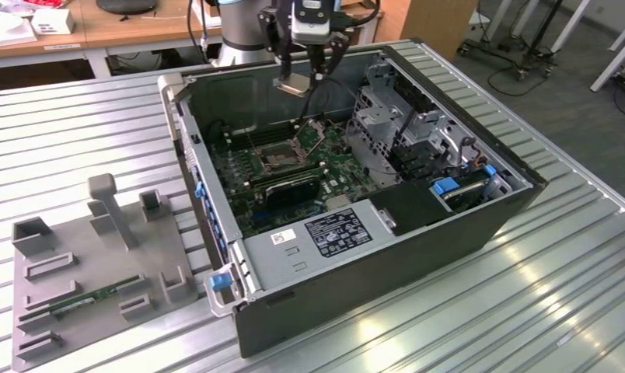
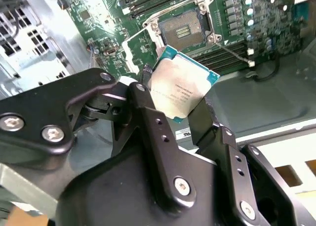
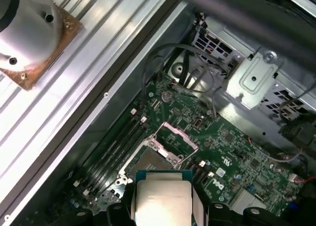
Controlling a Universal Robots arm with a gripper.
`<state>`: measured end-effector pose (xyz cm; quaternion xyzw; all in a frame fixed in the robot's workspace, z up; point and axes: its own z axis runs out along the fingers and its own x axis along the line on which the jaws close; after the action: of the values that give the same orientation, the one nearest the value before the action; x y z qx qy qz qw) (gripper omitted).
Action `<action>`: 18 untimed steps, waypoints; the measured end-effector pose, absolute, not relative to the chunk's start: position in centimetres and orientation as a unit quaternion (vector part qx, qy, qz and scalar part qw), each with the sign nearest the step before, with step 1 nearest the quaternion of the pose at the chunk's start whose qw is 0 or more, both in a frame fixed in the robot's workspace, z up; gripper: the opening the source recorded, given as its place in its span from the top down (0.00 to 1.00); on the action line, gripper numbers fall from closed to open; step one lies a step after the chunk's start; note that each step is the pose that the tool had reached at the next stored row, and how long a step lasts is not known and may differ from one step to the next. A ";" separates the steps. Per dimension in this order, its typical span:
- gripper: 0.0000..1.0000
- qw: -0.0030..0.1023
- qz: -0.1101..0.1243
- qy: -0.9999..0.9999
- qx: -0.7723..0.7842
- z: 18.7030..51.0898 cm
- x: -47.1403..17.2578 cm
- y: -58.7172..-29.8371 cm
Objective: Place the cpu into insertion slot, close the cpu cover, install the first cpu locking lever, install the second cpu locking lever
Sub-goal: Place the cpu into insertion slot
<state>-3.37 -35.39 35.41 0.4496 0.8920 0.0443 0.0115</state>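
My gripper (image 1: 294, 82) hangs over the back of the open computer case, shut on the cpu (image 1: 291, 85). In both wrist views the cpu (image 2: 183, 84) (image 3: 163, 199) is a pale silver square with a teal edge, pinched at two opposite sides by the black fingers (image 2: 148, 112). It is held in the air above the green motherboard, apart from it. Below lies the insertion slot (image 1: 274, 158) (image 2: 185, 28) (image 3: 148, 163), bare and dark inside its silver rim. The cpu cover (image 3: 176, 137) (image 2: 134, 44) stands swung up at one side of the slot.
The case (image 1: 396, 249) lies on a ribbed metal table (image 1: 561, 311). A drive cage (image 1: 396, 128) and a power supply (image 1: 323, 229) flank the board, and long memory slots (image 3: 111, 154) run beside the socket. A grey fixture (image 1: 85, 272) holding a green memory stick (image 1: 95, 298) sits at the exterior view's left.
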 end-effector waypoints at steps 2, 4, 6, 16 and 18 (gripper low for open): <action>0.46 0.012 0.044 0.884 0.465 35.4 -3.4 -35.4; 0.46 0.013 0.044 0.876 0.481 35.4 -3.4 -35.4; 0.46 0.014 0.044 0.867 0.497 35.4 -3.4 -35.4; 0.46 0.017 0.042 0.822 0.567 35.3 -3.4 -35.4; 0.46 0.018 0.042 0.812 0.581 35.3 -3.4 -35.4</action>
<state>-3.37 -35.39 35.27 0.5813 0.8124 0.0420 0.0181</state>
